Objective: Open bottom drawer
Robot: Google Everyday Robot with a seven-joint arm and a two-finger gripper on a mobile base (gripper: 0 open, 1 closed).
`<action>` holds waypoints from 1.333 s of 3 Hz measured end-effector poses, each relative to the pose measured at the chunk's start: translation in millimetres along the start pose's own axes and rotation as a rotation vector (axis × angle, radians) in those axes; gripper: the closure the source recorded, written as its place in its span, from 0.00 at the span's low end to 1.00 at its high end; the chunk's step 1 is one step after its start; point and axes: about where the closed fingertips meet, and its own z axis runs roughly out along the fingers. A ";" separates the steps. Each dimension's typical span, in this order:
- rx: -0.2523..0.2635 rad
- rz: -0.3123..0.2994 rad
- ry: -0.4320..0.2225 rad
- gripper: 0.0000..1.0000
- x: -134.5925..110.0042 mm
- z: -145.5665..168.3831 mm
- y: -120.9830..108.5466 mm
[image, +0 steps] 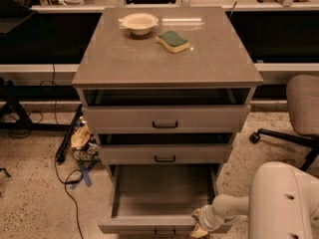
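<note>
speckled floor (35, 203) below; bottom drawer (164, 190) stands open, gripper (200, 223) at its front edge, lower right of frame; grip cannot be told.

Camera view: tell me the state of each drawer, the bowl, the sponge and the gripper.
Narrow grey-beige bottom drawer: pulled well out, plain grey inside showing.
Mid-sized middle drawer: front slightly out, dark gap above.
Wide top drawer: front slightly out, dark gap above.
Cream bowl: upright on the cabinet top.
Green-and-yellow sponge: lying flat beside the bowl.
Pale gripper: at the bottom drawer's front right corner.
</note>
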 end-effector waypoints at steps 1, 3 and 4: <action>0.005 -0.004 -0.019 0.00 -2.5 -3.9 0.9; 0.109 -0.062 -0.099 0.00 -7.7 -69.1 -5.5; 0.230 -0.057 -0.113 0.00 12.8 -135.7 -11.2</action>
